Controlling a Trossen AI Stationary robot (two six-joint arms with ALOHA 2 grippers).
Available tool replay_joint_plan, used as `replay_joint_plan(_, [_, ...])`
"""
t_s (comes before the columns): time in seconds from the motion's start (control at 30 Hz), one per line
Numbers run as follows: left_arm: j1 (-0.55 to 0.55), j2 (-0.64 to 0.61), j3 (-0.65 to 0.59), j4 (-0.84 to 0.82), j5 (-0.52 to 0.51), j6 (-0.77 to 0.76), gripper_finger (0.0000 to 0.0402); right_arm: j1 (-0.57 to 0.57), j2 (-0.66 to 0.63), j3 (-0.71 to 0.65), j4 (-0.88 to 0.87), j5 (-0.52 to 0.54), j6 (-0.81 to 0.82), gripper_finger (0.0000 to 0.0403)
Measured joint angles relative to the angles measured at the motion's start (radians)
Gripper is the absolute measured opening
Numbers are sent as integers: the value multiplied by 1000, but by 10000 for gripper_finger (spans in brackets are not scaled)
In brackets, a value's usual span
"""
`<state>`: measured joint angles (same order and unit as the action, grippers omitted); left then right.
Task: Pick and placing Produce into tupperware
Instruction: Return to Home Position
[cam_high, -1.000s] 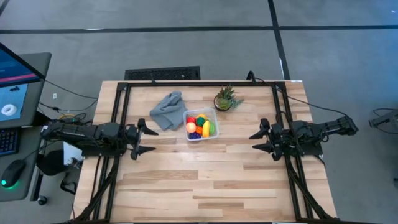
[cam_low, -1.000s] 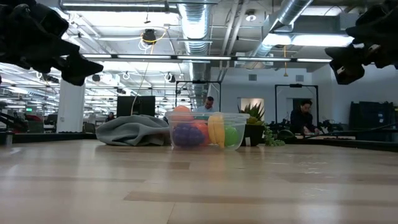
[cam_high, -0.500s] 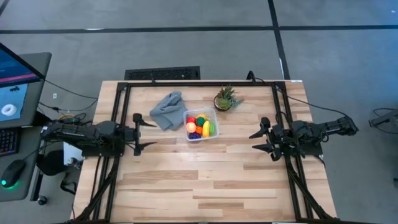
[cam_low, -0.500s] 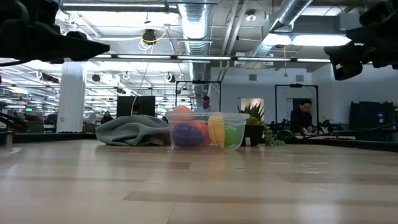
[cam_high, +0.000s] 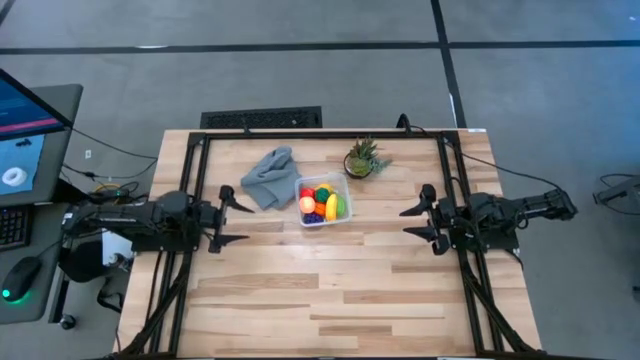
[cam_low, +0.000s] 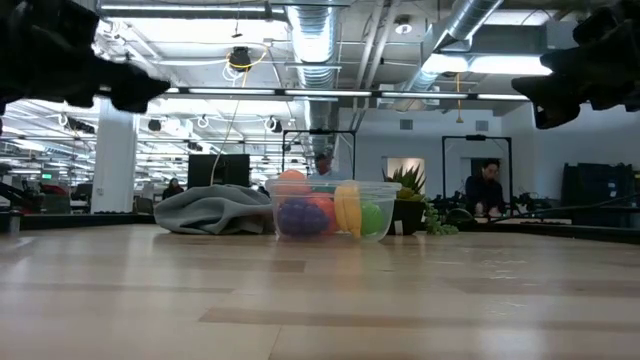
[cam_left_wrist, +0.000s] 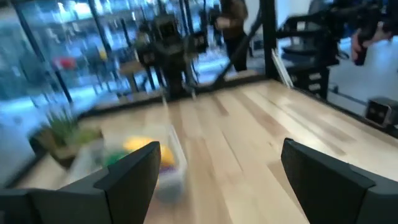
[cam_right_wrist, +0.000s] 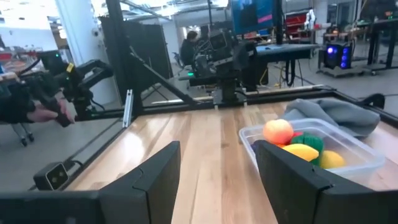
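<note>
Two spread, empty pincers, left gripper (cam_high: 245, 222) and right gripper (cam_high: 403, 222), flank the tupperware (cam_high: 323, 178), which sits mid-table holding the produce (cam_high: 322, 203); a careless swing homeward could clip it and spill the heaped load.

A grey concrete floor (cam_high: 300, 80) is lying around the wooden table (cam_high: 330, 295), and dark lines (cam_high: 250, 46) are crossing it. At the left a desk (cam_high: 62, 100) is carrying a lit monitor (cam_high: 22, 135) and a mouse (cam_high: 20, 275) that is glowing green. In the low view, silver ducts (cam_low: 310, 40) are running under the open ceiling, long lamps (cam_low: 470, 63) are shining, a white pillar (cam_low: 113, 165) is standing at the left, and a person (cam_low: 487, 188) is working far behind.
</note>
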<state>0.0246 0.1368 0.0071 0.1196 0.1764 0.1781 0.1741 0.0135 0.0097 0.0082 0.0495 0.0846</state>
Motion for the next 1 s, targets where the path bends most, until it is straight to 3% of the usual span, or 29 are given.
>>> replay_joint_plan(0.23, [-5,12,0,-67,-55,-80,323,0,0,0,0,0,59,234])
replay_joint_plan(0.53, [-5,12,0,-69,-210,-243,323,-72,0,0,1,7,287,234])
replay_joint_plan(0.77, [-6,11,0,110,-38,-182,323,-96,-10,0,33,19,280,234])
replay_joint_plan(1.0, [-6,-3,8,137,-10,-201,323,-27,-11,-1,72,8,210,234])
